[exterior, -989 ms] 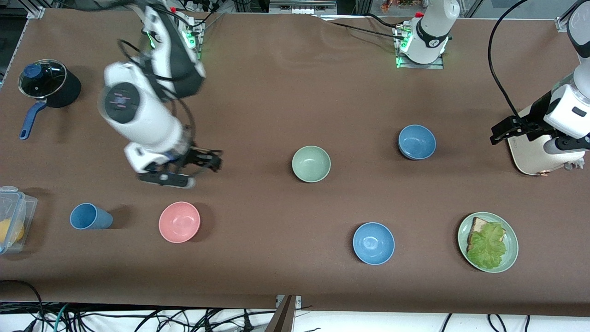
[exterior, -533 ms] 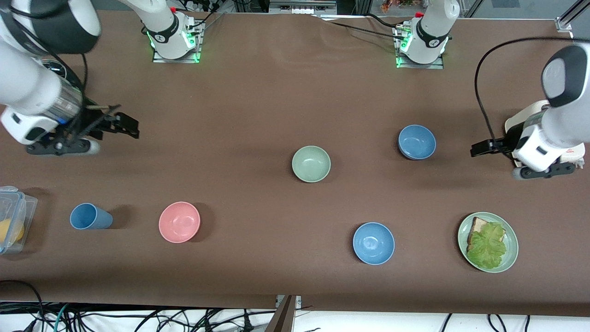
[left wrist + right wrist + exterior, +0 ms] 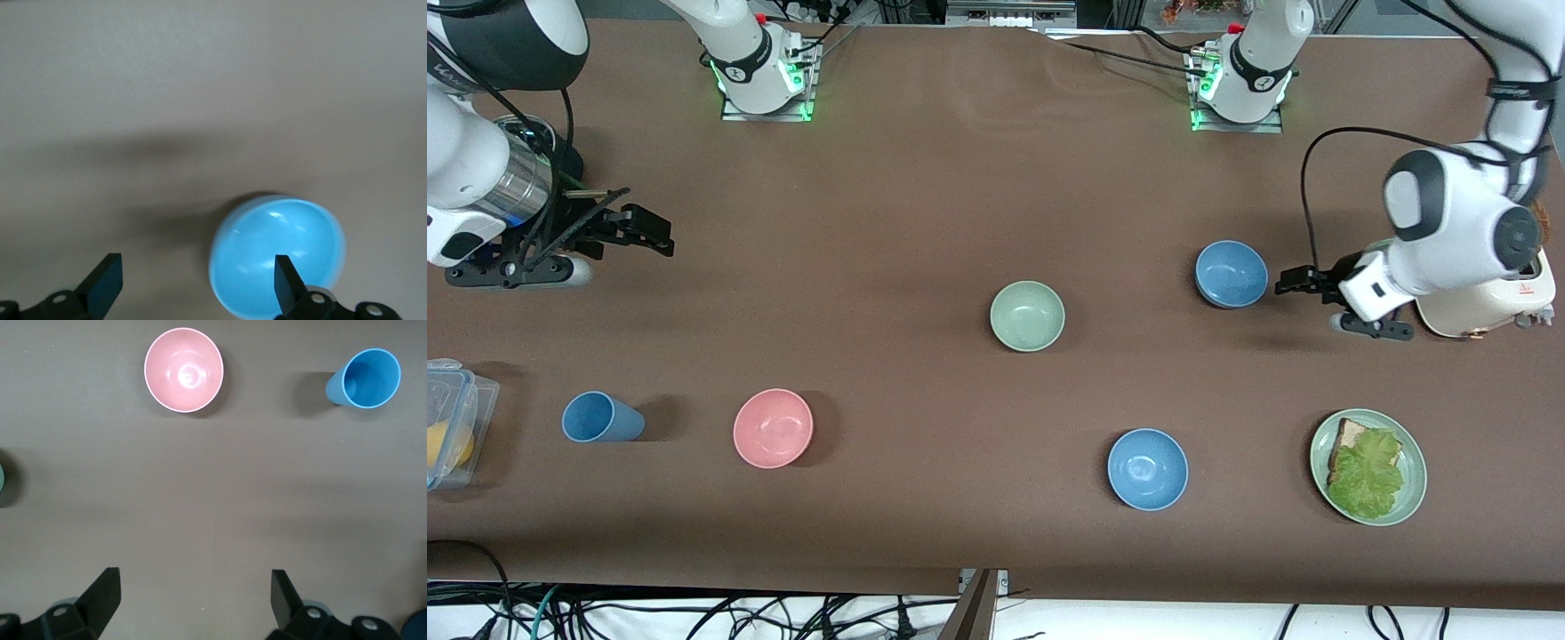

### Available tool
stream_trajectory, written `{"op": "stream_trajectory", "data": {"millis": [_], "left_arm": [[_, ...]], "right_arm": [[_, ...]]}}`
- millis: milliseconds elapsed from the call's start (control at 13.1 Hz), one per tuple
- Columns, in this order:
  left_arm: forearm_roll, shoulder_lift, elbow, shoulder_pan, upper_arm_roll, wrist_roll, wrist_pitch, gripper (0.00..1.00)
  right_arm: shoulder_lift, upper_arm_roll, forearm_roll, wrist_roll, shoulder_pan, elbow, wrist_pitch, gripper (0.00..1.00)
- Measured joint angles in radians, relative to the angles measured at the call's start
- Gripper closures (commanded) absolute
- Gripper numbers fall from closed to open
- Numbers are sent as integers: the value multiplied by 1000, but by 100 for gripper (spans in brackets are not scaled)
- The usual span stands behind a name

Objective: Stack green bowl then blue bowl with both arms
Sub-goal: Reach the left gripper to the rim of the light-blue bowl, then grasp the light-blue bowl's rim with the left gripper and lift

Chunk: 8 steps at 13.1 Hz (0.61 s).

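The pale green bowl (image 3: 1027, 316) sits upright mid-table; only its edge (image 3: 2, 480) shows in the right wrist view. One blue bowl (image 3: 1232, 274) stands toward the left arm's end, and a look-alike blue bowl (image 3: 1147, 468) lies nearer the camera. My left gripper (image 3: 1301, 281) hovers open just beside the farther blue bowl (image 3: 277, 257), empty (image 3: 195, 272), with one finger over the bowl's rim. Open and empty too, my right gripper (image 3: 647, 229) hangs over bare table at the right arm's end (image 3: 193, 585), well away from the green bowl.
A pink bowl (image 3: 772, 428) and a blue cup (image 3: 600, 418) stand near the front at the right arm's end, beside a clear box (image 3: 449, 422). A black pot (image 3: 560, 169) is partly hidden by the right arm. A green plate with lettuce (image 3: 1409, 498) and a cream appliance (image 3: 1489, 311) are at the left arm's end.
My right arm swung from above the pink bowl out to the right arm's end of the table. My left gripper moved from the cream appliance toward the farther blue bowl. Both stayed open.
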Motion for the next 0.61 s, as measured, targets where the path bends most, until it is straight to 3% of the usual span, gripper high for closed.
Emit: {"op": "stream_trajectory", "data": {"millis": [152, 228, 304, 380, 533, 609], "left_arm": [[-76, 9, -103, 0, -18, 65, 141, 21], [-124, 15, -119, 0, -26, 115, 157, 36], [-183, 21, -122, 2, -28, 187, 159, 77], [-241, 29, -124, 13, -27, 269, 159, 91], [-289, 60, -127, 58, -26, 462, 153, 92], [-298, 81, -128, 76, -25, 540, 153, 100]], "right_arm": [[-1, 4, -8, 0, -2, 0, 0, 1], [-1, 6, -18, 0, -2, 0, 0, 1], [-1, 6, -24, 0, -2, 0, 0, 1], [-1, 7, -27, 0, -2, 0, 0, 1], [-1, 9, -29, 0, -2, 0, 0, 1], [-1, 9, -30, 0, -2, 0, 0, 1]]}}
